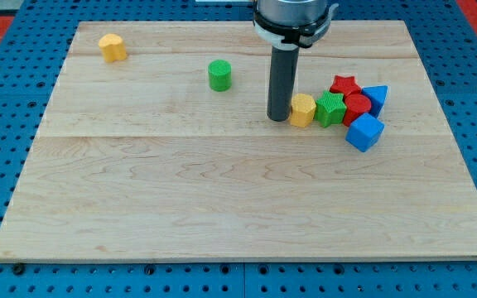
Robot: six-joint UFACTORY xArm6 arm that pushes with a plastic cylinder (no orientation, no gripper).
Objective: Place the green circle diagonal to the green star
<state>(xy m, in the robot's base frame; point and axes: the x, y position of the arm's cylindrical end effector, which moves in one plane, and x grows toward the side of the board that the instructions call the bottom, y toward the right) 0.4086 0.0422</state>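
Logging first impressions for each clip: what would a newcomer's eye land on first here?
The dark rod coming down from the view's top, my tip right beside a yellow block. That block heads a tight cluster at the view's right: green star, red star, red block, two blue blocks. The green circle stands alone left of the rod.

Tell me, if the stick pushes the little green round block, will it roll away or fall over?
Probably neither. The green round block stands upright on its flat end on the wooden board, so it should slide, not roll. It looks short and wide, so tipping seems unlikely. My tip is to its right, beside the yellow block.
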